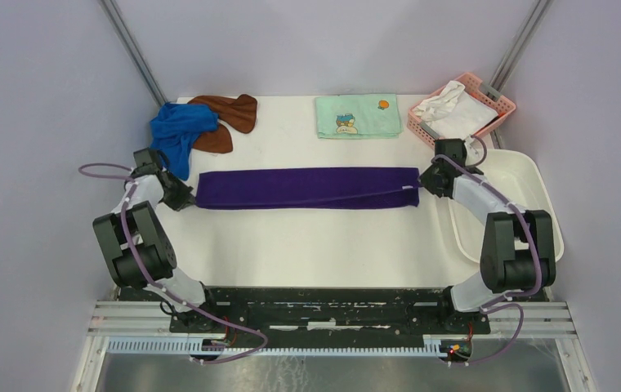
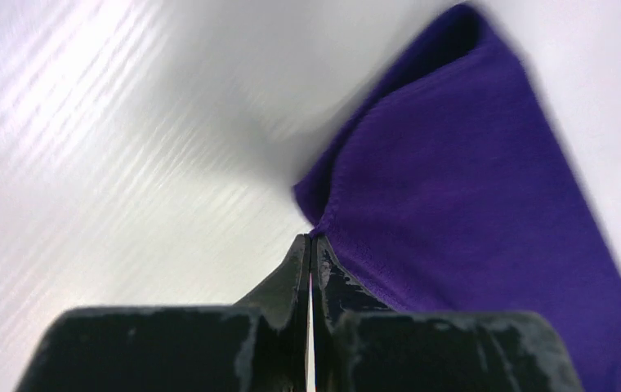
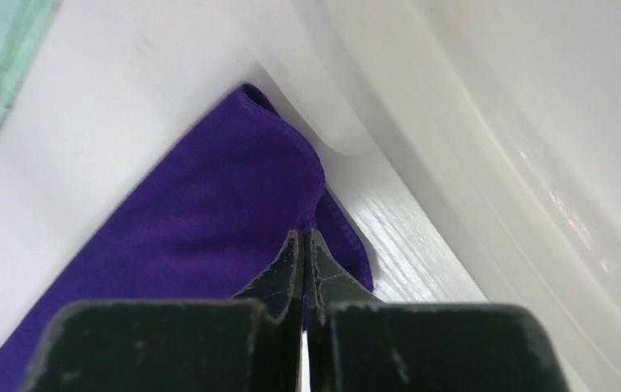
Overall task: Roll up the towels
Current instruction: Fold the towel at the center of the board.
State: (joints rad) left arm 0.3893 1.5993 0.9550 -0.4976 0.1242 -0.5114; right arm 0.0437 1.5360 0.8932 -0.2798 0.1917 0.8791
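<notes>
The dark purple towel lies folded into a long strip across the middle of the table. My left gripper is shut on its left end, pinching the hem. My right gripper is shut on its right end; the purple cloth shows pinched between the fingertips. The royal blue towel lies crumpled at the back left, partly over the rust-brown towel.
A pale green cartoon-print towel lies flat at the back centre. A pink basket holding a white cloth stands at the back right. A white tub sits at the right, its rim close beside my right gripper.
</notes>
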